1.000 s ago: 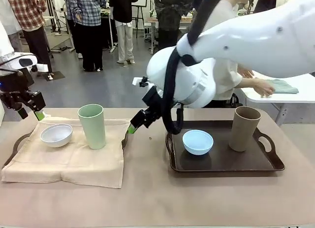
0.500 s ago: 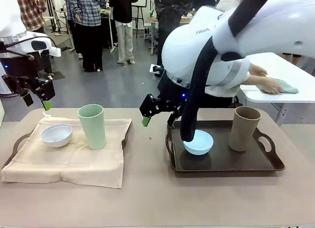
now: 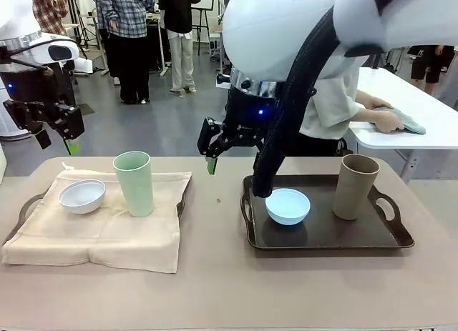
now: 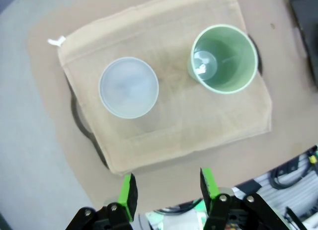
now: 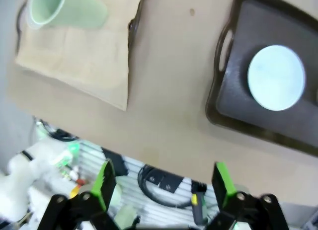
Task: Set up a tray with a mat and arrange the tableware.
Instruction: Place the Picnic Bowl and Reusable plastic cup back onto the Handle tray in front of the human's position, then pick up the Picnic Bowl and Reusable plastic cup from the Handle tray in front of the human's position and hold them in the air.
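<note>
Both arms have lifted clear, left gripper (image 4: 168, 176) and right gripper (image 5: 163, 168) spread open and empty, so the white bowl (image 3: 81, 195) and green cup (image 3: 134, 182) on the mat (image 3: 107, 238) look done.

Robotics lab: white robot arm (image 3: 300, 38) at table (image 3: 215, 288), onlookers (image 3: 129, 31) standing, grey open floor (image 3: 157, 124).

The bare dark tray (image 3: 325, 234) holds a light blue bowl (image 3: 288, 206) and an upright tan-brown cup (image 3: 355, 186). Left of that tray, a beige mat (image 3: 107, 234) carries a white bowl (image 3: 81, 196) and an upright pale green cup (image 3: 134, 183).
</note>
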Robot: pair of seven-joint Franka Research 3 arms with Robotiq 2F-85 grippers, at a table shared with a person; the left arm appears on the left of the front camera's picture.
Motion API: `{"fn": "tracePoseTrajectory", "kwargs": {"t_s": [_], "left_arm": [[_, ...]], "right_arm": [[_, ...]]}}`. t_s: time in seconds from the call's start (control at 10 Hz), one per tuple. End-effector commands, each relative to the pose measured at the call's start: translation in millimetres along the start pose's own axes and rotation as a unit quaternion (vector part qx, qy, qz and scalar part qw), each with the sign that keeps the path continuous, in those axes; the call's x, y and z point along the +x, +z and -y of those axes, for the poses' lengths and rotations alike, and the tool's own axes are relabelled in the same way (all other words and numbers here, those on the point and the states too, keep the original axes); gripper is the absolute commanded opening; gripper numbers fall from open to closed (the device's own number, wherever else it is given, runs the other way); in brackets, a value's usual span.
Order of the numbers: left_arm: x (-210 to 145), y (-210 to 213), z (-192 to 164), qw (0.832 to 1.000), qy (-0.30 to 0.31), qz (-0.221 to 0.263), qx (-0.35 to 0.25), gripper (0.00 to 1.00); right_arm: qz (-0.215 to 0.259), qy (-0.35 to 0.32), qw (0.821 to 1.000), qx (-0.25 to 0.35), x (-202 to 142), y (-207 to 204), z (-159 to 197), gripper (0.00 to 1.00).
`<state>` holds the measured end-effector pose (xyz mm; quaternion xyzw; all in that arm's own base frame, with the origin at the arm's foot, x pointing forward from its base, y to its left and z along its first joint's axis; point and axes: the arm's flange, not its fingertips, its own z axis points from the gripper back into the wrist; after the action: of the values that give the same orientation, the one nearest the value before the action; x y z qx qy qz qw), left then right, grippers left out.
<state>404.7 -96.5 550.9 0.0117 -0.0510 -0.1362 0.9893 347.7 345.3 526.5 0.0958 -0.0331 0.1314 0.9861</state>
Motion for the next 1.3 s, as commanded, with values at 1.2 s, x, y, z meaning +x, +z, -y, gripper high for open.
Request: {"fn": "tracePoseTrajectory", "kwargs": {"t_s": [1.2], "left_arm": [[2.0, -2.3, 2.9, 1.000, -0.005, 0.010, 0.007, 0.67]], "right_arm": [[0.005, 0.016, 1.000, 0.025, 6.4, -17.8, 14.1, 1.00]]}}
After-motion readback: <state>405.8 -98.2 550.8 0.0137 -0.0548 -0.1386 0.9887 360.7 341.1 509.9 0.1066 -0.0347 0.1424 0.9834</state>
